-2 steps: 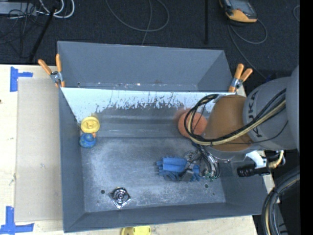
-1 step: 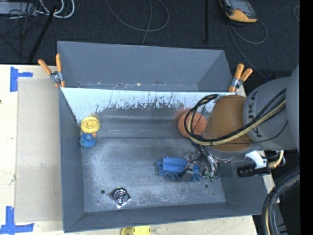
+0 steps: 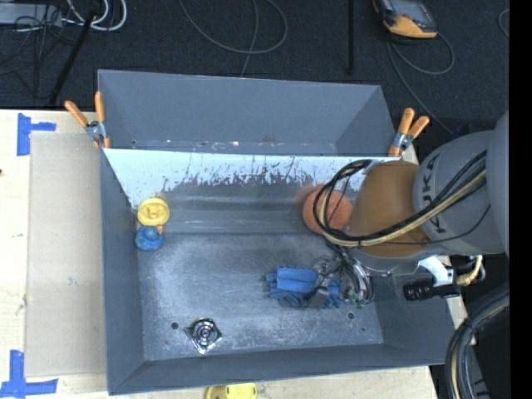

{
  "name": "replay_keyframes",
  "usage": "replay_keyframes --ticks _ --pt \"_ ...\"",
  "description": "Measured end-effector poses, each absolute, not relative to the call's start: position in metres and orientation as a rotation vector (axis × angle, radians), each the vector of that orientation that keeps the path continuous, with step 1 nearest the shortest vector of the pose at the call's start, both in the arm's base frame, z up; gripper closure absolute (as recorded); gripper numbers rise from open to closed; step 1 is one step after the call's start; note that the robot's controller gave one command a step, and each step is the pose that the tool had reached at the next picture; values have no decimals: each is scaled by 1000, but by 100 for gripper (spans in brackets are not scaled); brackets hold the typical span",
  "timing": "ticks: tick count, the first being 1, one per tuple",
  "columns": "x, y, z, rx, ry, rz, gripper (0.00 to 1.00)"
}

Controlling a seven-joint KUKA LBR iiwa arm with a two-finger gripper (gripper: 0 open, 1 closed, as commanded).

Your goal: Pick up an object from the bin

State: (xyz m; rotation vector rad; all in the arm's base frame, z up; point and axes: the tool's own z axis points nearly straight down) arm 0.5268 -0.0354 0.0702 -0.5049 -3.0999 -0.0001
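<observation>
Down at the lower right of the bin floor, beneath the arm's orange cover (image 3: 386, 202) and its loops of black cable (image 3: 332, 191), the pincer (image 3: 342, 289) sits low over the grey metal. From where I stand the wrist and wiring crowd it, so I cannot tell whether it is open or closed, nor whether it has hold of anything. Right beside it, toward the left of the frame, lies a lumpy blue thing (image 3: 291, 283), its right end running in under the tool. That is the only thing near enough to be the one in hand; whether they are touching I cannot say.

If the grasp is on that blue thing, I would judge it best done by taking the thick middle of the lump rather than a thin edge at the near end, which could slip free. A straight lift upward seems wise, since the sloping right wall of the bin (image 3: 241, 115) is close and a sideways pull might drag the piece against it. A test of the hold just off the floor would be worth making before going higher.

Farther out, a small round metal piece (image 3: 204, 332) rests near the lower left of the floor, well apart. At the upper left, against the slope, stands a yellow and blue toy (image 3: 152, 223), far from the work.
</observation>
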Motion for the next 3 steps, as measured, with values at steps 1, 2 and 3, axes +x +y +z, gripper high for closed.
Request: replay_keyframes --ticks 1,2,3 --pt "525 -35 77 -503 -3093 0 100" --pt "524 -35 98 -501 -3091 0 100" --pt "527 -35 112 -503 -3103 -1 100"
